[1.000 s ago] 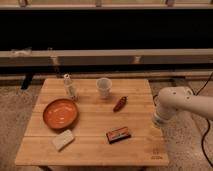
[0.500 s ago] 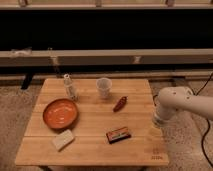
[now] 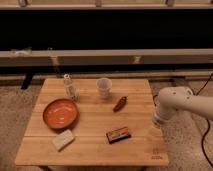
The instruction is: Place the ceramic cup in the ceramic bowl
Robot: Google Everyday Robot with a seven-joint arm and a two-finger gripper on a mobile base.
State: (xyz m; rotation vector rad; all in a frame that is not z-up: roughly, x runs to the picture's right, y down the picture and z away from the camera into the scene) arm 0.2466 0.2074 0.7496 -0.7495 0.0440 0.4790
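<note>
The white ceramic cup (image 3: 103, 87) stands upright near the far middle of the wooden table (image 3: 95, 120). The orange-red ceramic bowl (image 3: 60, 113) sits on the left side, empty. My white arm comes in from the right, and its gripper (image 3: 159, 120) hangs at the table's right edge, well to the right of the cup and far from the bowl. It holds nothing that I can see.
A slim clear shaker (image 3: 69, 86) stands behind the bowl. A dark red pepper-like object (image 3: 119, 103) lies right of the cup. A small brown packet (image 3: 118, 134) and a pale sponge block (image 3: 63, 139) lie near the front edge.
</note>
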